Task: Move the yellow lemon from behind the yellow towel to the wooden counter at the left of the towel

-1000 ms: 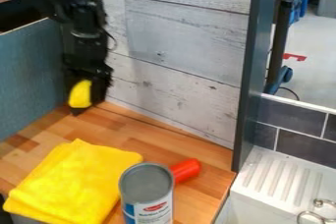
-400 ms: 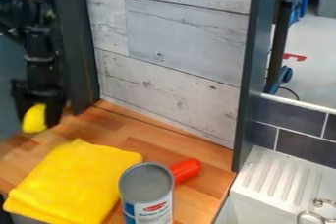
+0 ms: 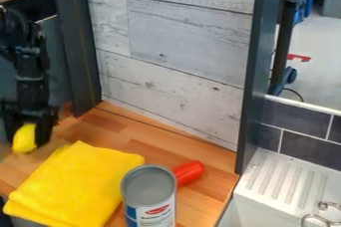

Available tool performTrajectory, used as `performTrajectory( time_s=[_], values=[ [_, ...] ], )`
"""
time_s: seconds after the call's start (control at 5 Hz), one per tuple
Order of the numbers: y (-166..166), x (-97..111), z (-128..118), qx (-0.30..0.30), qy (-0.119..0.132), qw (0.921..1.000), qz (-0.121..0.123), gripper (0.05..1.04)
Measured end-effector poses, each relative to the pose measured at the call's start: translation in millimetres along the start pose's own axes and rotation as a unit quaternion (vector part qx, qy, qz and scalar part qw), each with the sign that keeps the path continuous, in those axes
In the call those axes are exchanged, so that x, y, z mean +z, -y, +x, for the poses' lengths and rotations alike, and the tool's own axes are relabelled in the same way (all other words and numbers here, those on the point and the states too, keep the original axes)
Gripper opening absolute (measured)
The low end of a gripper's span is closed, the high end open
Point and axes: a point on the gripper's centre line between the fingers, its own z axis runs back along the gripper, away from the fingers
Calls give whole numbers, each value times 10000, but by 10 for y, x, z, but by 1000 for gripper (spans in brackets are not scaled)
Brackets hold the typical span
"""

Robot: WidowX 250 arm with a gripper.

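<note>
A rounded yellow object [image 3: 25,139] is being gripped between the fingers of the black gripper [image 3: 28,145], which is hanging at the left of the view, beyond the folded yellow cloth [image 3: 73,183]. The object is being held low over the left part of the wooden counter [image 3: 143,139]; whether its lower end is being supported by the wood cannot be told. Judging by its smooth, plump look, something light and fairly firm is being handled, perhaps hollow plastic, though its weight and stiffness are not being revealed. Its curved sides may be offering a slippery hold, so a grasp across the thickest part, with both pads pressed squarely, is being favoured over a pinch near the tapering end; no great fragility is being suggested. The cloth is being kept in a soft, flat fold, the kind of thing best taken by a raised edge or corner. Beside it, a grey-topped can [image 3: 150,186] is being stood upright, and behind that a red cylindrical piece [image 3: 189,172] is being partly hidden by the can's rim.
</note>
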Motion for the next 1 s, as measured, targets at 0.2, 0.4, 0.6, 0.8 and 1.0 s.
performTrajectory(
  time_s=[0.2, 0.4, 0.6, 0.8, 1.0],
  values=[
    [6, -248, 10, 72, -251, 9996, -145, 820],
    [-12, -262, 55, 138, -325, 9993, -133, 819],
    [-25, -276, 45, 210, -333, 9992, -97, 820],
    [-40, -286, 37, 260, -356, 9990, -63, 884],
    [-60, -278, 20, 266, -436, 9987, -8, 1006]
  ],
)
